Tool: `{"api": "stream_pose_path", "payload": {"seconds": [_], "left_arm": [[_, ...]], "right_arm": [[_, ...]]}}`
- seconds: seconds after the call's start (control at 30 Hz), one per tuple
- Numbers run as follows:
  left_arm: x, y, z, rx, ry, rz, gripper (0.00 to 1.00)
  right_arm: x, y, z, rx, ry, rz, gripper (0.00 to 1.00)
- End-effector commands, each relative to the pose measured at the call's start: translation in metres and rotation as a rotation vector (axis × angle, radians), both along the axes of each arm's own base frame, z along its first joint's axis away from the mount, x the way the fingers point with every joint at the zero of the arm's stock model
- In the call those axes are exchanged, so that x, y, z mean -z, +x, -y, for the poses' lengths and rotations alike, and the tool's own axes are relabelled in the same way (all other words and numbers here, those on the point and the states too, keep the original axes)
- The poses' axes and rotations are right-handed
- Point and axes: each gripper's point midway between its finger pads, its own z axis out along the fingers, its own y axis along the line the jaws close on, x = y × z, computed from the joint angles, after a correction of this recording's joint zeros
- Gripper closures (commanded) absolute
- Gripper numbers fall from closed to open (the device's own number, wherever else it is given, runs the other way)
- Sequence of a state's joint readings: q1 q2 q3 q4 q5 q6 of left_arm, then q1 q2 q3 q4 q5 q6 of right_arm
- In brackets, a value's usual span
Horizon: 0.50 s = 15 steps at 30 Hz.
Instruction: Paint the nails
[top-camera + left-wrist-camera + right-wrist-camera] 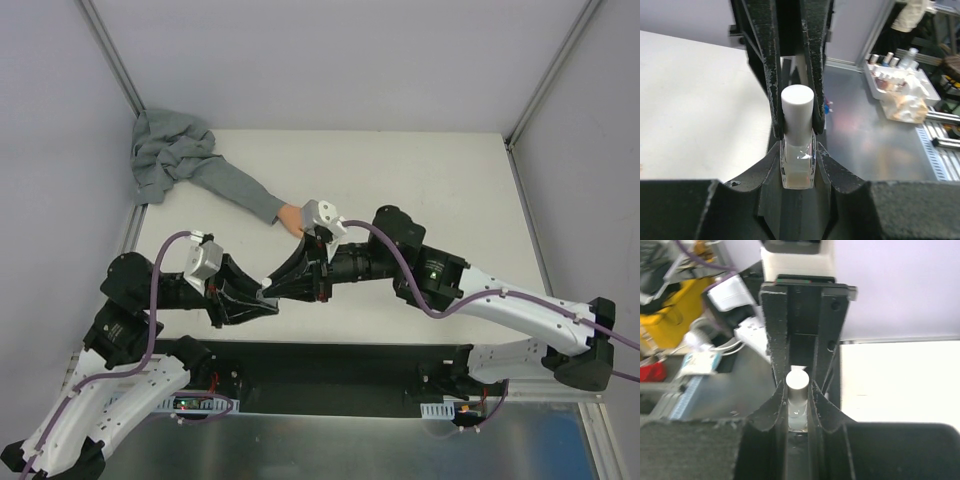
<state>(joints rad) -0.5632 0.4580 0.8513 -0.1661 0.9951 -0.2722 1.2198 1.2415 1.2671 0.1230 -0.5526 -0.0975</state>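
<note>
1. Top view: the hand (290,217) lies on the table (420,180), and its sleeve (225,183) trails off to the far left corner. The nails are too small to make out, and no colour shows on them, so painting looks not yet begun. The left claw (266,296) and right claw (292,278) meet tip to tip on the near side of the hand. The hand lies just beyond the right claw's wrist, apart from both tips. The white top of a bottle cap shows between the tips.

2. Left wrist: the left claw is clamped narrow on the glass body of an upright bottle (799,170). The cap (797,107) is on. The right claw reaches in from the opposite side, its fingers (773,100) lying against both sides of the cap. The step in hand looks like unscrewing, and no brush is out. The hand is not in this view.

3. Right wrist: the right claw stands narrow, its fingers (774,407) tight on either side of the cap (797,385). The left claw's fingers rise behind it. How firm the hold is I cannot tell. Left to do: open the bottle, draw the brush, carry it across to the hand, and coat every nail. The hand is out of view here too.
</note>
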Motion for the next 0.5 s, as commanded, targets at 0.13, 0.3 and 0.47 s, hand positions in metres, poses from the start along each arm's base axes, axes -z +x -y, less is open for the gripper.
{"api": "stream_pose_path", "payload": {"seconds": [0.13, 0.3, 0.47], "left_arm": [[-0.028, 0.090, -0.006, -0.408, -0.009, 0.246, 1.00], [-0.015, 0.126, -0.009, -0.542, 0.049, 0.222, 1.00], [-0.004, 0.126, -0.007, -0.536, 0.060, 0.188, 1.00]], "right_arm": [[0.043, 0.072, 0.027, 0.959, -0.232, -0.061, 0.99], [0.045, 0.063, 0.023, 1.278, -0.194, -0.050, 0.99], [0.024, 0.056, 0.003, 1.205, -0.156, -0.012, 0.87]]}}
